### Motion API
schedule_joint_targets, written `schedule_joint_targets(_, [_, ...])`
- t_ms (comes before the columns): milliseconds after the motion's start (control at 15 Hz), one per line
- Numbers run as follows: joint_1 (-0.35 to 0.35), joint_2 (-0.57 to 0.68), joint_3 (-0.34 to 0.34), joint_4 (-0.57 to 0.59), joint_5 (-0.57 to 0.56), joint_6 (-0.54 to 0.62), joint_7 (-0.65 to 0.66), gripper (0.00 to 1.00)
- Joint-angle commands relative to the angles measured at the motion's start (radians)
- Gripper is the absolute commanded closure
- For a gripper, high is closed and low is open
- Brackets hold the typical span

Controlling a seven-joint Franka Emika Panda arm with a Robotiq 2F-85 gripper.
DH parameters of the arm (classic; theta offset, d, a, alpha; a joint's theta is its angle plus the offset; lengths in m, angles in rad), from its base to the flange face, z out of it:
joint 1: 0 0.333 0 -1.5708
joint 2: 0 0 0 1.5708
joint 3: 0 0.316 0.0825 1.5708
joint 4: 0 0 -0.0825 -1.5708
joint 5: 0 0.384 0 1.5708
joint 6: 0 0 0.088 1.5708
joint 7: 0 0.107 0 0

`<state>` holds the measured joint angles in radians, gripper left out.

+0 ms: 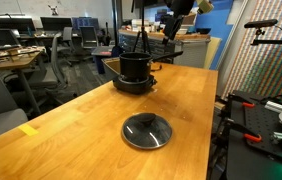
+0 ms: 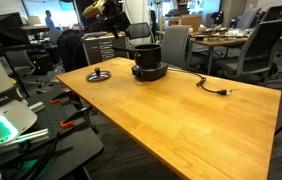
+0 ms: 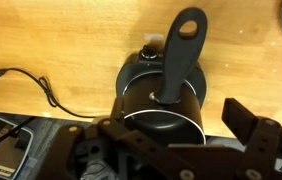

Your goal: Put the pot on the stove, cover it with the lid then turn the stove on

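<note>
From the wrist camera I look down on the black straight-sided cylindrical saucepan (image 3: pixel 161 100). Its long black handle (image 3: pixel 183 45) points toward the top of the view, broadening toward a rounded end with an oval hole. The pan sits upright on the low black round hot plate (image 1: pixel 133 86), whose base shows as a slightly wider ring beneath it, at the far part of the light wooden counter (image 1: pixel 71 130). The pan's mouth is uncovered and the inside looks dark. The round dark glass lid with a thin metal rim and small black centre knob (image 1: pixel 145 131) lies flat on the counter, well apart from the pan. A black power cord (image 2: pixel 203 84) trails from the hot plate across the wood and ends in a plug lying loose on the surface. My tool (image 3: pixel 171 125) hangs above the pan, its two dark fingers spread wide with nothing between them, clear of both handle and rim.
</note>
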<state>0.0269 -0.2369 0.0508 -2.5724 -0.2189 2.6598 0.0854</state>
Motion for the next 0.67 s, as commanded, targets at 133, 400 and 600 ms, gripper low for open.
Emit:
schedule_joint_targets(133, [0.072,-0.211,0.084,-0.020,0.027,-0.453,-0.098,0.00])
schedule_joint_targets(400, [0.210,-0.189,0.159,-0.009,0.078,-0.550,-0.146,0.00])
schedule_joint_targets(600, [0.223,-0.178,0.178,-0.009,0.062,-0.534,-0.113,0.00])
